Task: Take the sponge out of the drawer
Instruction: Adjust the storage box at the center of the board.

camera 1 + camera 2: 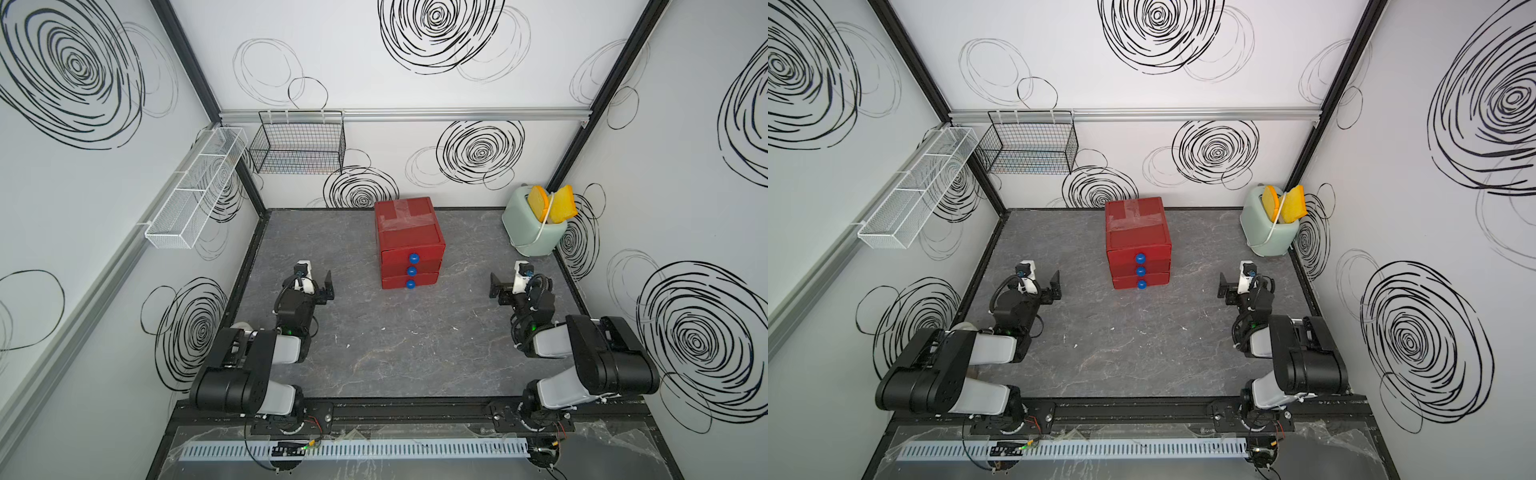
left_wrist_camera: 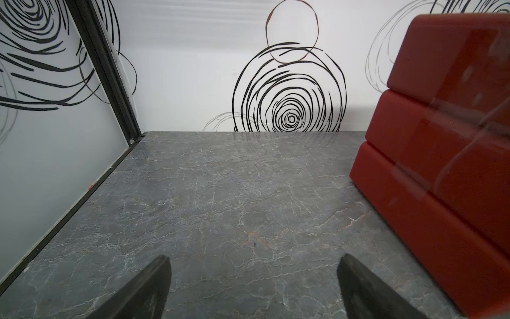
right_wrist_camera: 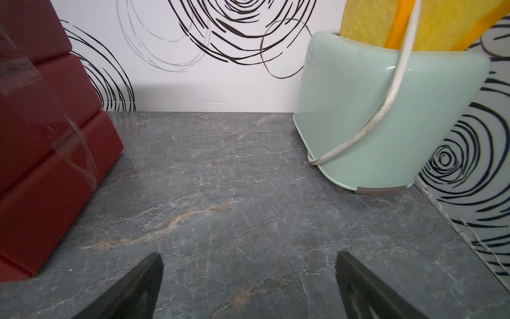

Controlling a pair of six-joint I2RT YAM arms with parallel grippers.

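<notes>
A red drawer unit (image 1: 409, 237) (image 1: 1138, 237) stands at the back middle of the grey table, with three shut drawers, each with a blue knob (image 1: 412, 271). The sponge is hidden. My left gripper (image 1: 314, 277) (image 2: 254, 258) hovers open to the left of the unit's front, and the unit's red side (image 2: 441, 138) shows in the left wrist view. My right gripper (image 1: 508, 282) (image 3: 248, 254) hovers open to the unit's right, its red side (image 3: 41, 138) also in view. Only bare table lies between each pair of fingers.
A pale green toaster (image 1: 532, 228) (image 3: 372, 110) with two yellow slices and a white cord stands in the back right corner. A black wire basket (image 1: 299, 145) hangs on the back wall. A white mesh shelf (image 1: 195, 191) runs along the left wall.
</notes>
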